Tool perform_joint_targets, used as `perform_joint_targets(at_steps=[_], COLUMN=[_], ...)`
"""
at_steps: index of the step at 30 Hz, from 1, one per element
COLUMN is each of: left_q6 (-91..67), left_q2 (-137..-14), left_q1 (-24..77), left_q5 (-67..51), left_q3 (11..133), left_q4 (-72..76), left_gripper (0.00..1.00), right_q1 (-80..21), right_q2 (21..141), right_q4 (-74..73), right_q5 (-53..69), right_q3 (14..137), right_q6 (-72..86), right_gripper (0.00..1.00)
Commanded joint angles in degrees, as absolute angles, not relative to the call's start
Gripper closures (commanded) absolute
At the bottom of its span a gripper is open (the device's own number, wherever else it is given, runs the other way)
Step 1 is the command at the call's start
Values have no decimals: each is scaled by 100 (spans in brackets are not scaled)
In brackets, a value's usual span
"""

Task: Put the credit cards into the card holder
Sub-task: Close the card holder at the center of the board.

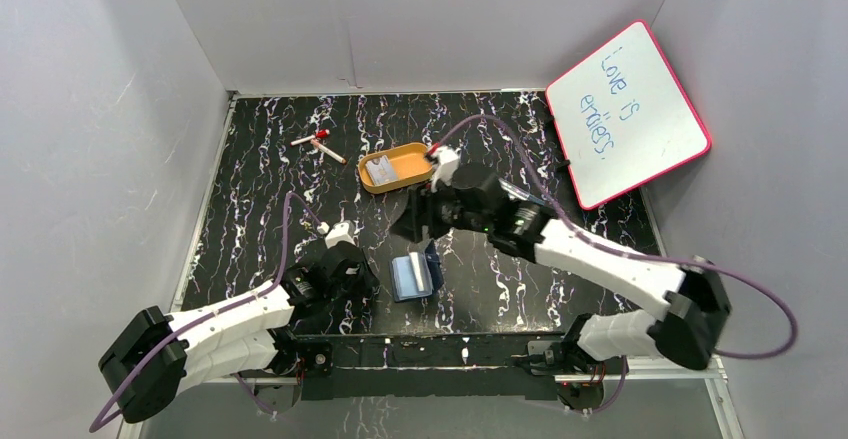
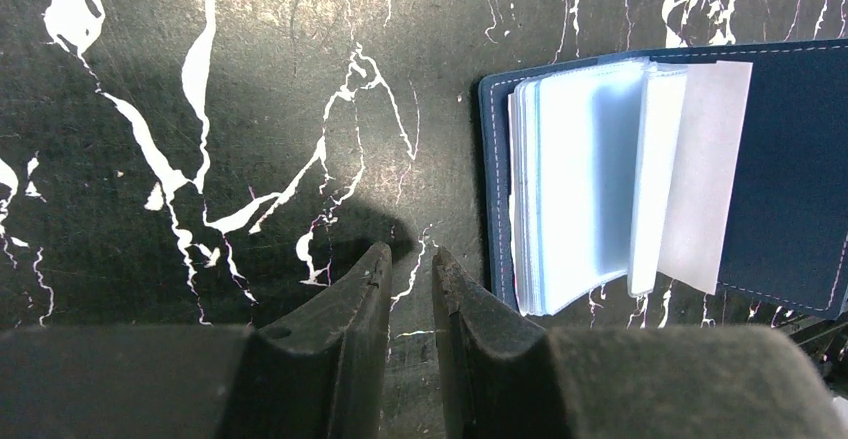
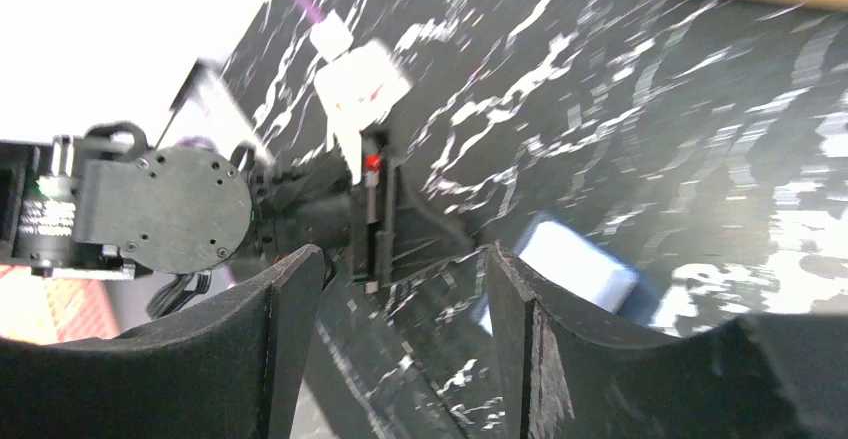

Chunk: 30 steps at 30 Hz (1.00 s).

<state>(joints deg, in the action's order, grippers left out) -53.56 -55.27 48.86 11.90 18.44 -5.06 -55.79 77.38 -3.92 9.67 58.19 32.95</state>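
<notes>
Card holder [image 2: 790,179] just beside left gripper [image 2: 410,259], perhaps touching

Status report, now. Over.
Left claw barely open, empty, beside card holder. Right claw wide open, empty. One empty sleeve stands partly turned; card in orange tray. Nothing blocking.

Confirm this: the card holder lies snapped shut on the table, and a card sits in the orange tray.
Wrong on one count: the card holder lies open on the table, inner slots showing, as the left wrist view shows. A card does sit in the orange tray.
</notes>
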Motion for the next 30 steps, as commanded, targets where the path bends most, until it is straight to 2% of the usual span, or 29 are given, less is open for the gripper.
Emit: perform_joint_targets(at_steps=[1, 5, 9, 13, 17, 30], left_q6=[-5314, -5297, -5255, -5222, -5226, -5204], left_q2=[-5418, -5492, -5670, -5931, -6224, -6754], left_q1=[4896, 4897, 4900, 4901, 4896, 4897], left_q5=[1415, 1407, 1367, 1266, 1180, 803], left_q3=[1879, 1918, 1959, 1981, 2021, 1937], left_q4=[-588, -502, -396, -156, -35, 566], left_gripper=[80, 80, 80, 80, 81, 87], right_q1=[-5209, -4324, -3931, -3947, -4277, -4833], right_q2=[6744, 6306, 6245, 6598, 7031, 8279], right_q4=[-1539, -2186, -2048, -1343, -580, 362], right_q5=[-1045, -1295, -477, 523, 870, 1394], right_q3=[5932, 5194, 4245, 3566, 3498, 4009], right_q6=[2904, 3068, 3274, 3545, 3644, 3765], right_gripper=[32, 43, 60, 67, 69, 66])
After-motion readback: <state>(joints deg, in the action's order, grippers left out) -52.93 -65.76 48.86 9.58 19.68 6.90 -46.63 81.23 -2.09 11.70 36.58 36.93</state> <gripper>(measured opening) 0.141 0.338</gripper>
